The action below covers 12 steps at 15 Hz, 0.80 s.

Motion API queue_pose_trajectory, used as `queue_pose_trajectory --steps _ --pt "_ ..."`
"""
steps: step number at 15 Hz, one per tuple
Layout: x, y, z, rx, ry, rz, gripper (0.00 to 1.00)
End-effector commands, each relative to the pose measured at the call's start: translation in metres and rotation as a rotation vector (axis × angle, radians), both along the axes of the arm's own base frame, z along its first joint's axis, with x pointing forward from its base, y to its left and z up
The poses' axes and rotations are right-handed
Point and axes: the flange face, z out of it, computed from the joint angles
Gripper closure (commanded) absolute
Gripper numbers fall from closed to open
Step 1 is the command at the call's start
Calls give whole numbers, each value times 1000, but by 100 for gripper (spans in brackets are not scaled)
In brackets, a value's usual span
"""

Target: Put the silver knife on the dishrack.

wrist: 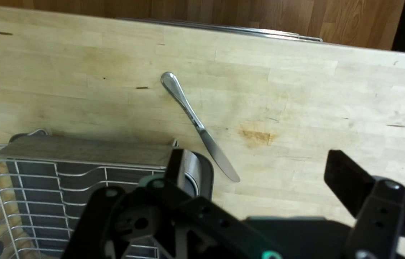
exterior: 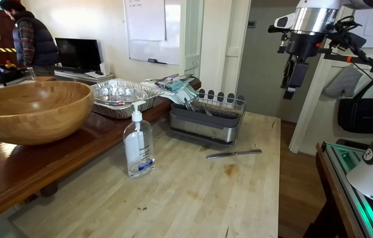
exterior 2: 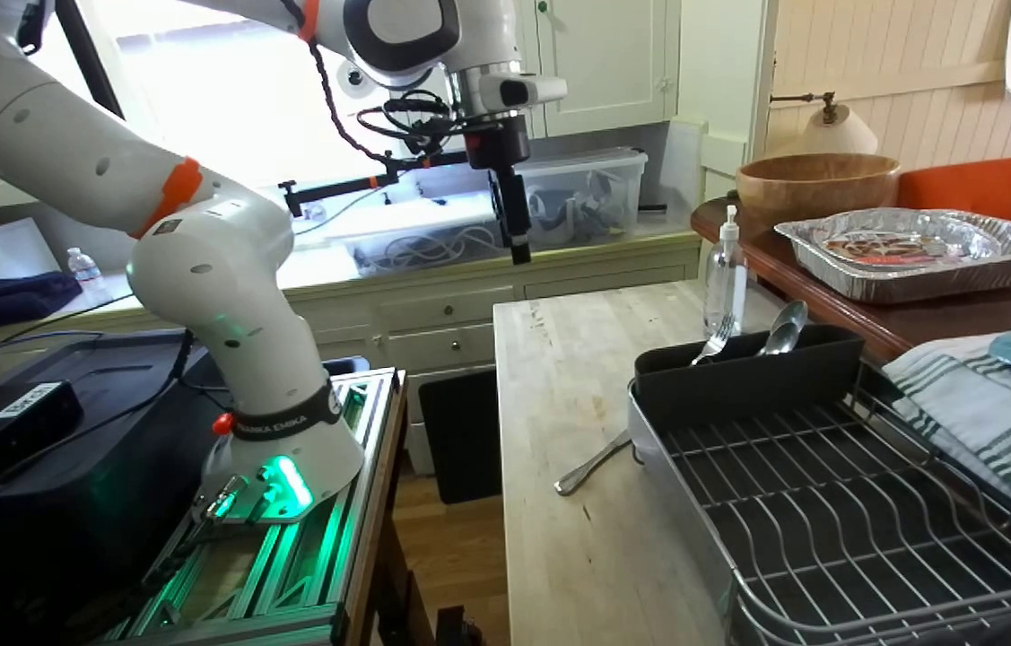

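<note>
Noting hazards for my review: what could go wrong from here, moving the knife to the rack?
The thin knife lies flat, so the open gripper might slip off or scrape the table. Its blade lies beside the rack, which the gripper could bump going down. A fork and at least one spoon jut from the cutlery holder and might get knocked.

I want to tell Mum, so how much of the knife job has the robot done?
None of it looks done: the silver table knife lies on the wooden tabletop, beside the dishrack, not on it. Nothing is in hand: the fingers hang open in the air, gripping nothing. Left: picking up the silver table knife and putting it on the dishrack.
</note>
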Motion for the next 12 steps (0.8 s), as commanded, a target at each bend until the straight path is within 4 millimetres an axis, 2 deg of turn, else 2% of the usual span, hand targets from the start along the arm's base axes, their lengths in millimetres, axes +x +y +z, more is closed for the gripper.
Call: queue_pose_trajectory --steps 1,9,12 --pt "3 -7 0 9 -4 10 0" --pt "6 -8 0 8 -4 8 0" --pt "17 -26 -20 37 47 -44 0"
